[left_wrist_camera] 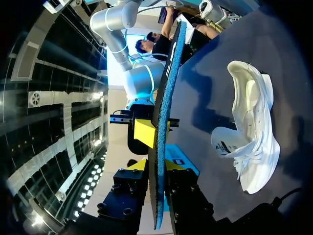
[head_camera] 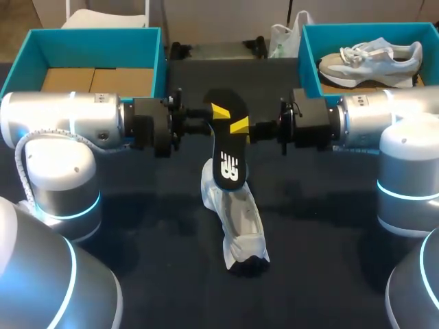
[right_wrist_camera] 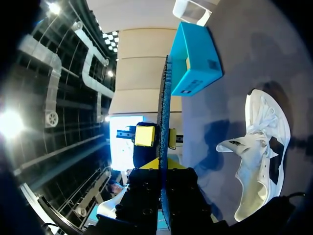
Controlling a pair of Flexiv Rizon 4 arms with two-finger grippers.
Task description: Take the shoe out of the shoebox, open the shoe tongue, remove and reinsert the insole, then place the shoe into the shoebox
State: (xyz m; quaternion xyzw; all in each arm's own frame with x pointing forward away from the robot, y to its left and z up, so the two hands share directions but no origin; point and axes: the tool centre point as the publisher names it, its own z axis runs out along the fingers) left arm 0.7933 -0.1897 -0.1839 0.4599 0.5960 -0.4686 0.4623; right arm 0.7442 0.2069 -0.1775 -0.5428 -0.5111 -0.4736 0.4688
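In the head view, your left claw [head_camera: 218, 115] and your right claw [head_camera: 241, 129] meet over the middle of the table, and each is clamped on an edge of the black insole [head_camera: 228, 154], which hangs between them with its printed end pointing down. Directly under both claws, the white shoe [head_camera: 240, 219] stands upright on the dark table [head_camera: 137, 226], its upper end just beneath the insole's lower end. Behind the left claw stands a teal shoebox [head_camera: 96, 38] showing a bare cardboard floor. Behind the right claw a second teal shoebox [head_camera: 309, 51] holds a grey and white sneaker [head_camera: 370, 58]. In the left wrist view, you see the insole edge-on, pinched between that claw's two yellow tips. A yellow tip of the other claw presses on it just ahead, and the shoe lies off to one side on the table. In the right wrist view, the insole again stands edge-on in a closed grip, with a teal box ahead of the claw and the shoe beside it.
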